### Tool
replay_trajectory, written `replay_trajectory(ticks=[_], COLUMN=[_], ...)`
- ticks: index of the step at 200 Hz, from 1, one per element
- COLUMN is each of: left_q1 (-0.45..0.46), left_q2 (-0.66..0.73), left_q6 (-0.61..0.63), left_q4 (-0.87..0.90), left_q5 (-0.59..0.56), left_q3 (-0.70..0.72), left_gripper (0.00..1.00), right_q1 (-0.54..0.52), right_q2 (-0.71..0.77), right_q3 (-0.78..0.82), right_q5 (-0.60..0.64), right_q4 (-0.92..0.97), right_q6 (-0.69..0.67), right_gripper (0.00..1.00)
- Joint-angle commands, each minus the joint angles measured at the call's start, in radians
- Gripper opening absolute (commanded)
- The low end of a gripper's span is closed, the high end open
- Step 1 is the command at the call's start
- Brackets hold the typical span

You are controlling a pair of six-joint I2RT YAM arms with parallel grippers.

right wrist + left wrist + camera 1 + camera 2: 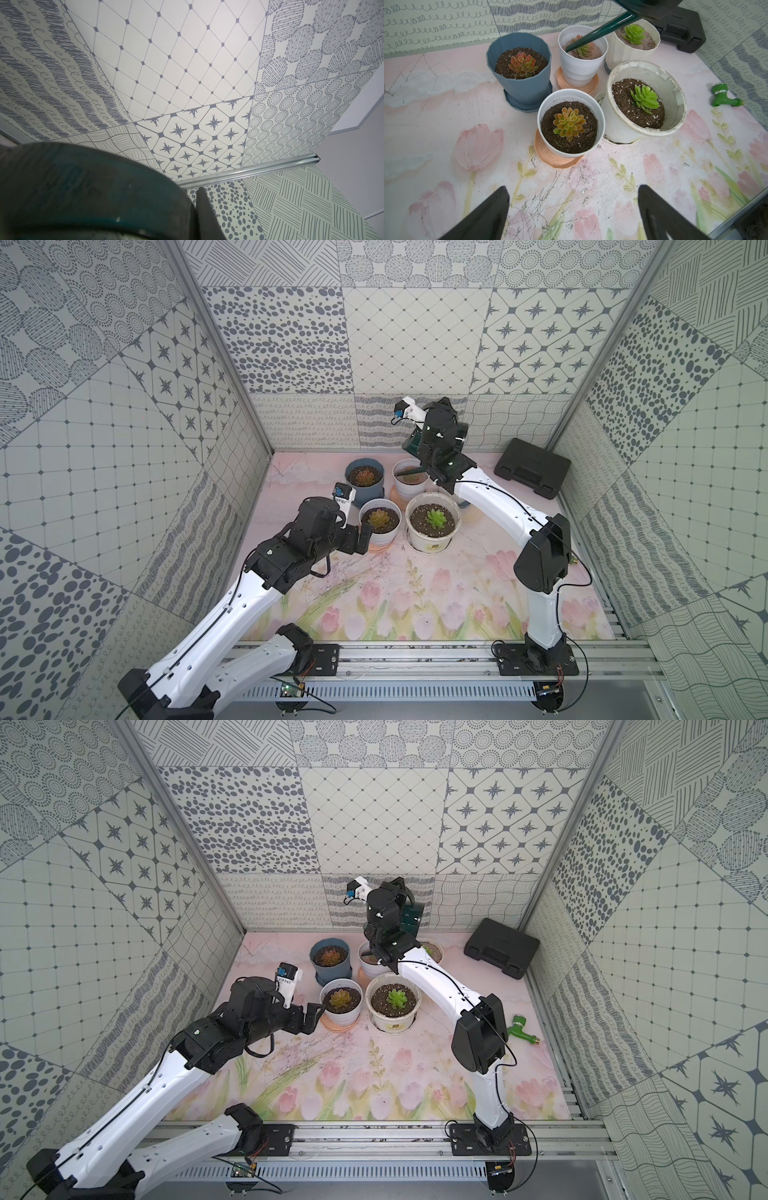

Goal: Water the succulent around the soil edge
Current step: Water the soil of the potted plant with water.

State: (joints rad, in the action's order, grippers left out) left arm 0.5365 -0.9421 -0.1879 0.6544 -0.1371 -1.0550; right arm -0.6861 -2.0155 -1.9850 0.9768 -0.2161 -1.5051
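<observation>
A dark green watering can point(415, 439) hangs tilted over the back of the pot cluster, with my right gripper point(446, 416) shut on it. In the right wrist view the can's body point(83, 187) fills the corner against one fingertip point(200, 199). Its long spout point(602, 31) slopes down into a white pot point(581, 70), the tip near the rim beside a pink-green succulent point(583, 49). Whether water is flowing is not visible. My left gripper point(574, 199) is open and empty, high over the mat at the front left of the pots point(365, 537).
Around the white pot stand a blue pot point(519, 87), a front white pot point(569, 153) on a peach saucer, a wide white pot point(623, 124) and a cream ribbed pot point(618, 52). A black case point(532, 468) sits back right; a green hose nozzle point(722, 97) lies right.
</observation>
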Motion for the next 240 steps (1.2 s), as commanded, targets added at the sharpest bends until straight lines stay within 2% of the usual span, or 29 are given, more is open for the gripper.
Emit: replay_trajectory(ticks=[1, 88, 240], left_q1=[-0.012, -0.026, -0.027], left_q2=[-0.001, -0.005, -0.005], left_q6=[0.016, 0.011, 0.004], left_q4=[-0.024, -0.026, -0.026], left_q5=[0.020, 0.040, 0.046], left_q3=[0.001, 0.001, 0.002], left_gripper=[1.00, 1.00, 0.99], right_q1=[-0.007, 0.006, 0.088], right_q2=[-0.005, -0.030, -0.009], right_q3=[-0.064, -0.100, -0.023], right_q5=[0.003, 0.023, 0.042], right_q4=[-0.119, -0.188, -0.224], right_q6=[-0.029, -0.064, -0.079], right_gripper=[0.00, 0.00, 0.00])
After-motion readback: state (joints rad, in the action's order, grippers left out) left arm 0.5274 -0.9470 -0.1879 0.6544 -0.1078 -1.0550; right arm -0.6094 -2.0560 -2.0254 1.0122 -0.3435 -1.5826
